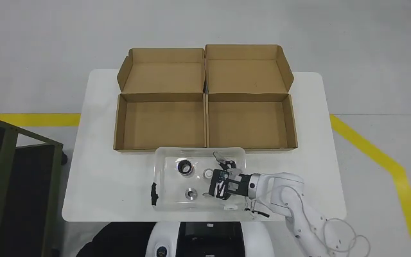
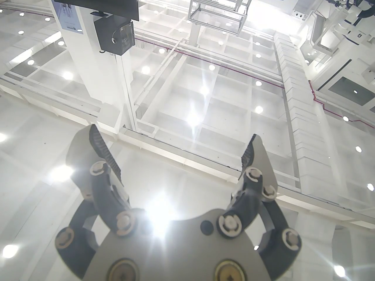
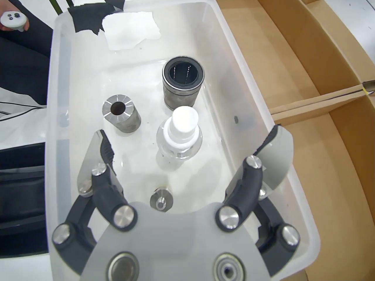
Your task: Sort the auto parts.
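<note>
right gripper (image 3: 188,133) spread over translucent bin (image 3: 57,89) | slotted steel cylinder (image 3: 121,116) inside | left gripper (image 2: 173,132) spread

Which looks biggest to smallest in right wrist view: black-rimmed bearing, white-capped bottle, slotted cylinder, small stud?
1-2. black-rimmed bearing and white-capped bottle: alike, bottle nearer, unranked.
3. slotted cylinder.
4. small stud, partly hidden.

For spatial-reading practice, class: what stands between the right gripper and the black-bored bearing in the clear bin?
A white-capped clear bottle, upright; the right wrist view shows it.
</note>
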You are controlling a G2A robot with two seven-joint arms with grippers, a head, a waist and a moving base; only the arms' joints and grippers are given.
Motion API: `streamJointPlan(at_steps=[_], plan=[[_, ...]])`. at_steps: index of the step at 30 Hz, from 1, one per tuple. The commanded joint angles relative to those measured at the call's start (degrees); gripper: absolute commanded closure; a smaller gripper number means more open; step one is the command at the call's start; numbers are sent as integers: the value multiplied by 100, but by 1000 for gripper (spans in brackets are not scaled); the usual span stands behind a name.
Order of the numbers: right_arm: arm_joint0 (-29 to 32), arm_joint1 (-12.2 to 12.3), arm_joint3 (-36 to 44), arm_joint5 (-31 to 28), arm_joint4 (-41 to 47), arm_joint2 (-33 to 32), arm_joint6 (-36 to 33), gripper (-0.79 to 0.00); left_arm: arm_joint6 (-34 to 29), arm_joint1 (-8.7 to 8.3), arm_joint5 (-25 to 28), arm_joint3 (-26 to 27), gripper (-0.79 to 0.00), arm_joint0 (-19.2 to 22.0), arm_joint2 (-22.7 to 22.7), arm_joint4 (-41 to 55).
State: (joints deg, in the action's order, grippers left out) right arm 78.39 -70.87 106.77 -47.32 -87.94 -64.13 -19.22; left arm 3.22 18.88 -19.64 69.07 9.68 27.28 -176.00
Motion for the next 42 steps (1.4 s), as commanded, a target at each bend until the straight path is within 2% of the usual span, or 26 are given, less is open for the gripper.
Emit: streamJointPlan(at_steps=[1, 4, 6, 8, 10, 13, 14, 22, 28, 35, 42], plan=[[-58, -2, -55, 38, -11, 54, -47, -588, 0, 0, 0, 0, -785, 0, 0, 0], [-135, -4, -133, 81, 11, 133, -93, -388, 0, 0, 0, 0, -785, 0, 0, 0], [-179, -2, -172, 95, 24, 171, -112, -372, 0, 0, 0, 0, -785, 0, 0, 0], [-208, 3, -203, 101, 26, 198, -112, -299, 0, 0, 0, 0, -785, 0, 0, 0], [-229, 12, -214, 56, 25, 220, -115, -157, 0, 0, 0, 0, -785, 0, 0, 0], [-209, 38, -118, -43, 38, 207, -116, -22, 0, 0, 0, 0, -785, 0, 0, 0], [-194, 49, -64, -85, 50, 192, -113, 0, 0, 0, 0, 0, -785, 0, 0, 0], [61, 161, 655, -387, 251, -83, 107, 0, 0, 0, 0, 0, -785, 0, 0, 0], [267, 219, 1103, -248, 439, -312, 452, 0, 0, 0, 0, 0, -785, 0, 0, 0], [261, 232, 1248, -13, 864, -382, 937, 0, 0, 0, 0, 0, -785, 0, 0, 0], [-40, 206, 1167, 118, 1723, -344, 1286, 0, 0, 0, 0, 0, -785, 0, 0, 0]])
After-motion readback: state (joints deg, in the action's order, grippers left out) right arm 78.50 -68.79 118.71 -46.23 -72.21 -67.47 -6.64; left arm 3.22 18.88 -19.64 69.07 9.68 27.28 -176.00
